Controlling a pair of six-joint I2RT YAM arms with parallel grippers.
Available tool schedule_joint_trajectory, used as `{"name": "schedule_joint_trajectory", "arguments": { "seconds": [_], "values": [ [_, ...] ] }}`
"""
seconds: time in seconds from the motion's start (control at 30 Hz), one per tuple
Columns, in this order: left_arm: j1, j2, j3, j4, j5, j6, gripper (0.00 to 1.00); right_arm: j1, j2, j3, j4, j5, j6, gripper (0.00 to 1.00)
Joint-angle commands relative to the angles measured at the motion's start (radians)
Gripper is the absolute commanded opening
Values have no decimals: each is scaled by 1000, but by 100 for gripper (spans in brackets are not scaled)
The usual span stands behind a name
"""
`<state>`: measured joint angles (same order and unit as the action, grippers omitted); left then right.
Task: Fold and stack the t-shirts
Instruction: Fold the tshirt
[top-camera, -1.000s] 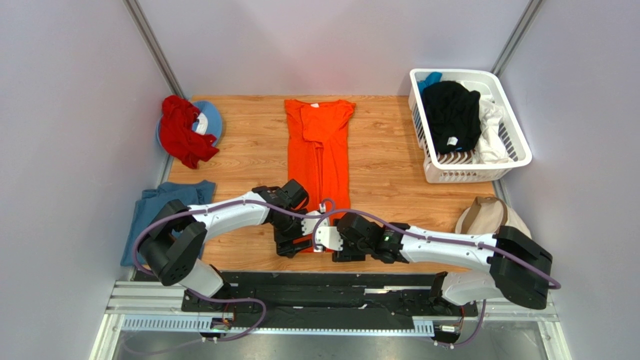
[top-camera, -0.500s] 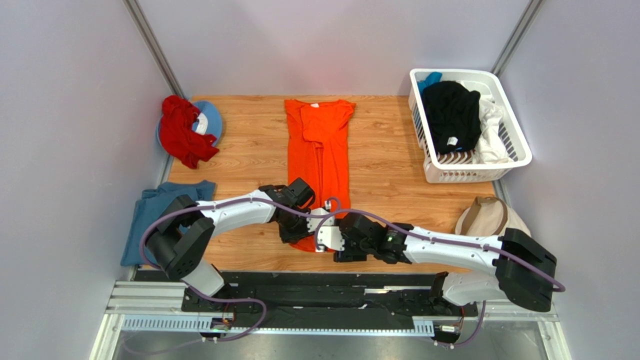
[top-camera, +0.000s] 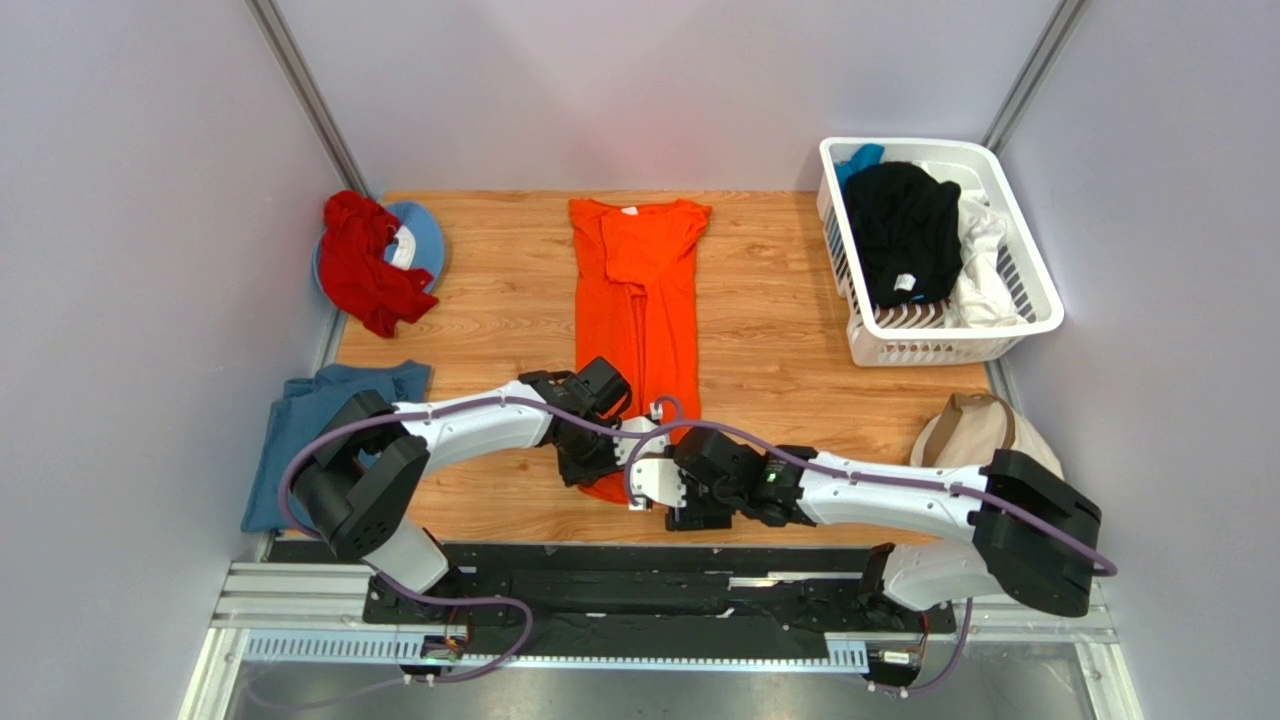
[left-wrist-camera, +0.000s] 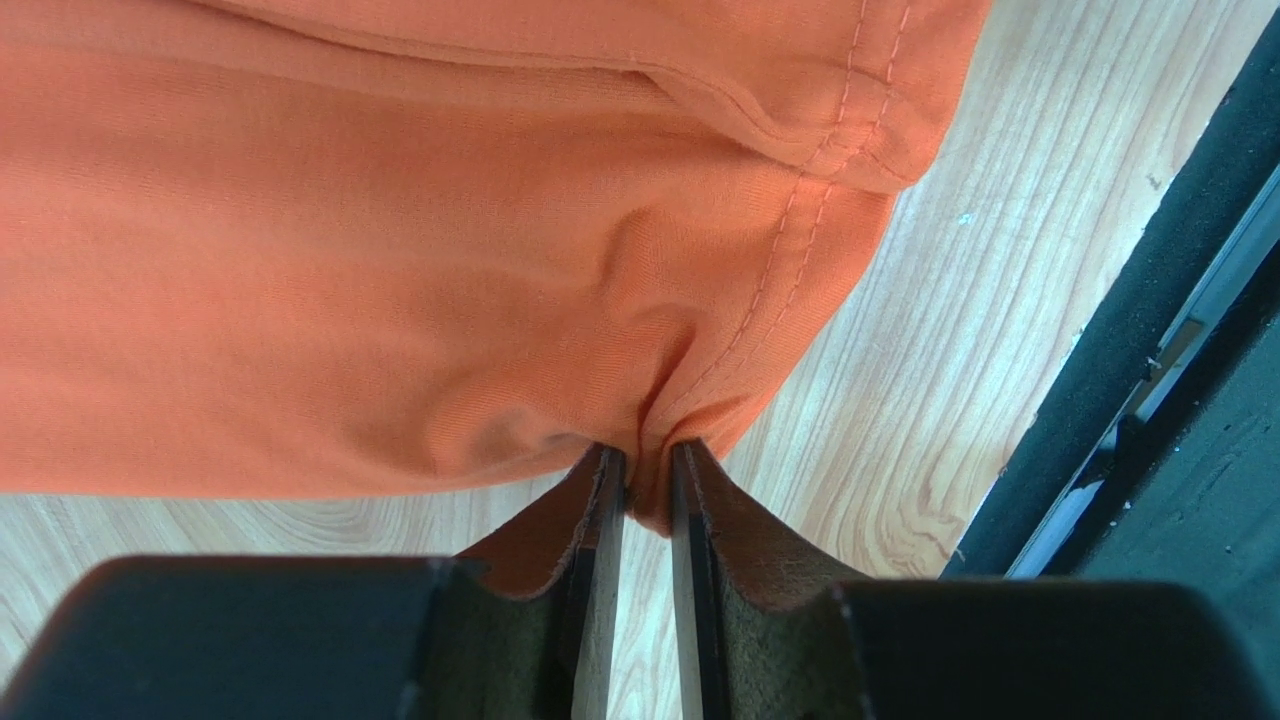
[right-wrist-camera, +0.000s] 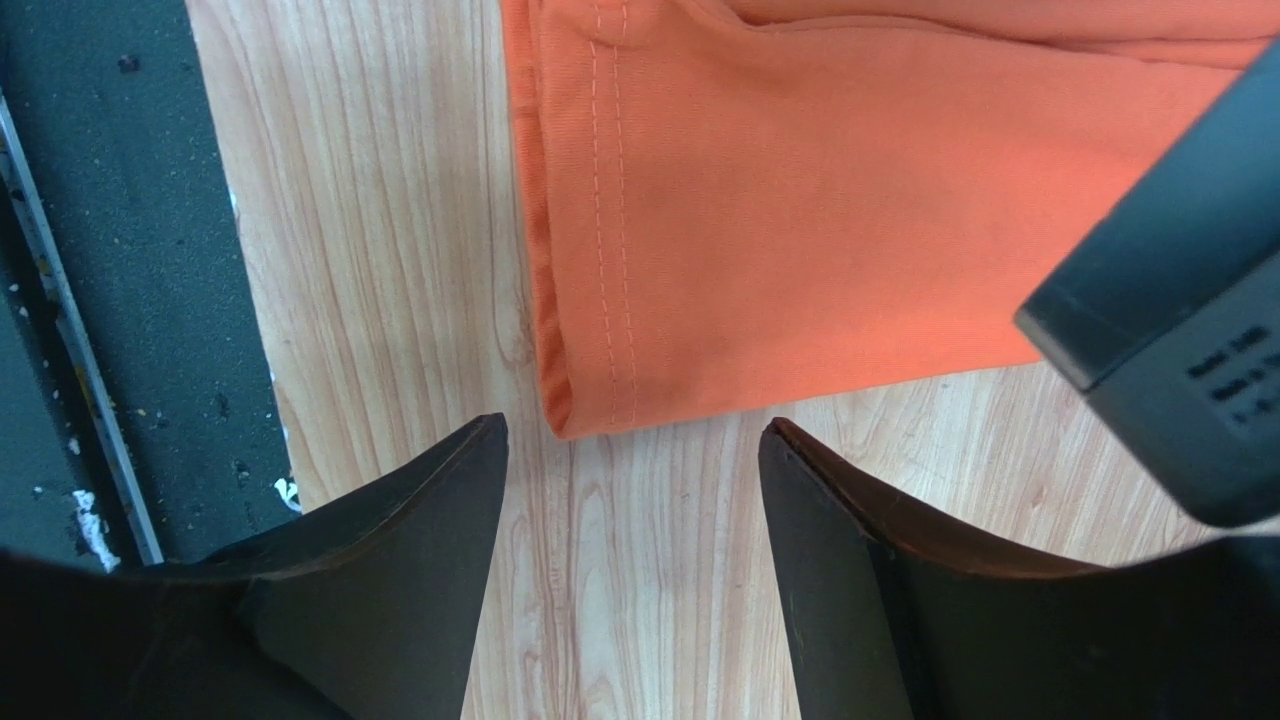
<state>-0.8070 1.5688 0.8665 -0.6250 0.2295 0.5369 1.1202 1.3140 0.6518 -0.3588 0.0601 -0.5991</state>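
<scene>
The orange t-shirt (top-camera: 639, 293) lies folded lengthwise down the middle of the wooden table, collar at the far end. My left gripper (top-camera: 594, 473) (left-wrist-camera: 643, 468) is shut on a pinch of its near hem (left-wrist-camera: 706, 383), with the cloth bunched between the fingers. My right gripper (top-camera: 658, 483) (right-wrist-camera: 631, 438) stands open just short of the shirt's other near corner (right-wrist-camera: 579, 398), which it does not touch. A dusty blue t-shirt (top-camera: 323, 420) lies at the table's left edge. A black t-shirt (top-camera: 902, 225) and a white one (top-camera: 984, 248) sit in the basket.
The white plastic basket (top-camera: 1037, 308) stands at the back right. A red cloth (top-camera: 361, 267) lies on a blue round thing (top-camera: 424, 237) at the back left. A beige cap (top-camera: 984, 432) rests near the right edge. The black base strip (right-wrist-camera: 135, 300) runs close on the near side of both grippers.
My left gripper has closed from wide open onto the orange shirt's near hem after shifting a little right. The right gripper has stayed open and edged slightly left.
</scene>
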Motion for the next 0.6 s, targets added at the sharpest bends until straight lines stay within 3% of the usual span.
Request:
{"name": "schedule_joint_trajectory", "arguments": {
  "seconds": [0.0,0.27,0.57],
  "values": [
    [-15,16,-43,-30,19,-3,25,-2,40,17,52,-31,-31,65],
    [-15,5,-58,-24,11,8,22,-3,96,29,95,-35,-39,55],
    [-15,14,-61,-21,11,21,20,-2,79,22,98,-45,-14,57]
  ]
}}
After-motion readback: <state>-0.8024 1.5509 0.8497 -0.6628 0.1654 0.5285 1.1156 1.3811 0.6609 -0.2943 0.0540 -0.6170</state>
